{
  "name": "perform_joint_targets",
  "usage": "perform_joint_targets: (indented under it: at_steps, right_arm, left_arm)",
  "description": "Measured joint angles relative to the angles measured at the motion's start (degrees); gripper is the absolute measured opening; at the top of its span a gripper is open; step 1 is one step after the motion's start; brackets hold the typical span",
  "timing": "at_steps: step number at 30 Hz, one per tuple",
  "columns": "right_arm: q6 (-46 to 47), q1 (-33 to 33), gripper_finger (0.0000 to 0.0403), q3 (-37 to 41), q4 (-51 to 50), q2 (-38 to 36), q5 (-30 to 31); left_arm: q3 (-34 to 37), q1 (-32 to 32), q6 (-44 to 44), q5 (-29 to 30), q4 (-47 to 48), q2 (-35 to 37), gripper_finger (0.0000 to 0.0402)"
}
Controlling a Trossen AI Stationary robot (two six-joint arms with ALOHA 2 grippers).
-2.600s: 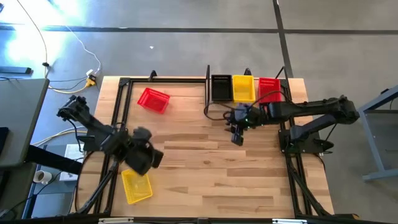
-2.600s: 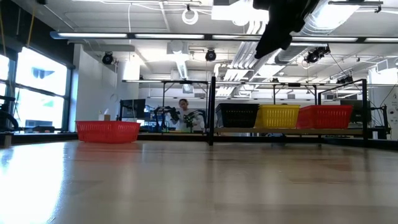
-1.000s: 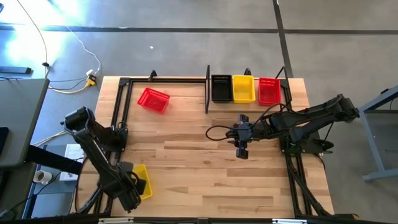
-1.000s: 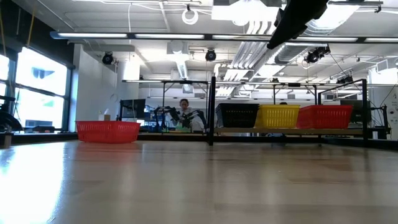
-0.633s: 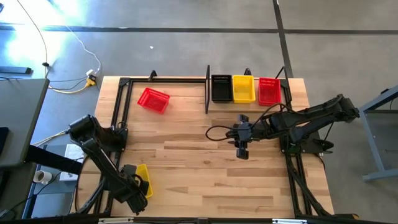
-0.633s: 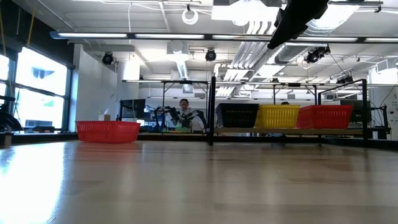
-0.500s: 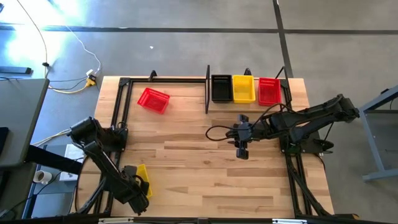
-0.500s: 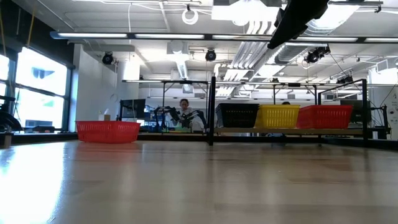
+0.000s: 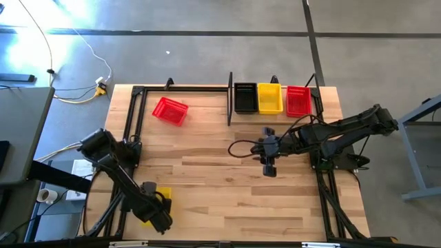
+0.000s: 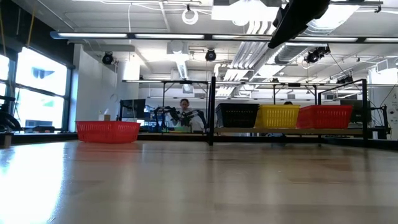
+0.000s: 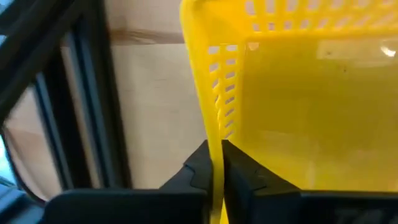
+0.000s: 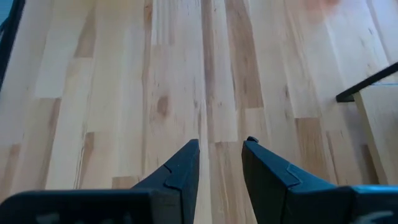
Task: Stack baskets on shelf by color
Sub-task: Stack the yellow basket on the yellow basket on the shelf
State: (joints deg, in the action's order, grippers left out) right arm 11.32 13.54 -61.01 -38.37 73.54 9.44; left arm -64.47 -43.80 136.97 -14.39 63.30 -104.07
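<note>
1. Views differ in what they give: only the high view takes in the whole table [image 9: 227, 179]. There the left claw [image 9: 157, 208] sits low at the table's left front corner on a yellow basket [image 9: 162, 195], most of which the arm covers.
2. The left wrist view fills that gap — the left claw [image 11: 214, 168] is pinched on the yellow basket [image 11: 298, 106] with one finger inside and one outside its perforated side wall, wood showing beyond it.
3. The right claw [image 9: 269, 169] hangs above the table's middle, in front of the shelf [image 9: 272, 110]; in the right wrist view its fingers [image 12: 183, 163] stand spread apart over bare planks, holding nothing.
4. The low view shows what the overhead one flattens: on the shelf [image 10: 212, 112] stand a black basket [image 10: 237, 115], a yellow shelf basket [image 10: 278, 116] and a red shelf basket [image 10: 325, 116] side by side.
5. A loose red basket [image 10: 107, 131] rests on the table well to the left of the shelf, tilted askew in the high view [image 9: 169, 110].
6. Cut off or hard to read — the low view catches only a dark piece of an arm at its top edge, and never the left claw. The mesh walls also hide whether the shelf baskets are stacked or hold anything.
7. The held yellow basket's inside looks bare.
</note>
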Motion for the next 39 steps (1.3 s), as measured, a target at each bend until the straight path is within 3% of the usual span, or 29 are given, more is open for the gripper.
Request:
perform_joint_targets:
  at_steps: [5, 12, 20, 31, 39]
  right_arm:
    - [-2.4, 0.0, 0.0108, 0.0, 0.0, 0.0, -1.9]
    - [-8.1, 0.0, 0.0108, 0.0, 6.0, 0.0, -7.6]
    - [-15.1, 0.0, 0.0108, 0.0, 12.8, 0.0, -15.8]
    - [-25.7, 0.0, 0.0108, 0.0, 13.0, 0.0, -17.4]
    - [-31.0, 0.0, 0.0108, 0.0, 14.3, 0.0, -15.6]
  left_arm:
    - [-3.1, 3.8, -0.6, 4.2, -0.4, 0.0, 0.0008]
    - [-8.8, 11.5, -3.3, 15.3, -0.4, -0.1, 0.0002]
    - [-13.2, 22.4, -14.5, 23.3, -0.3, -0.1, 0.0001]
    - [-19.1, 36.4, -30.7, 25.9, -1.2, -0.1, 0.0001]
    - [-22.3, 43.3, -37.9, 23.6, -5.8, -0.1, 0.0001]
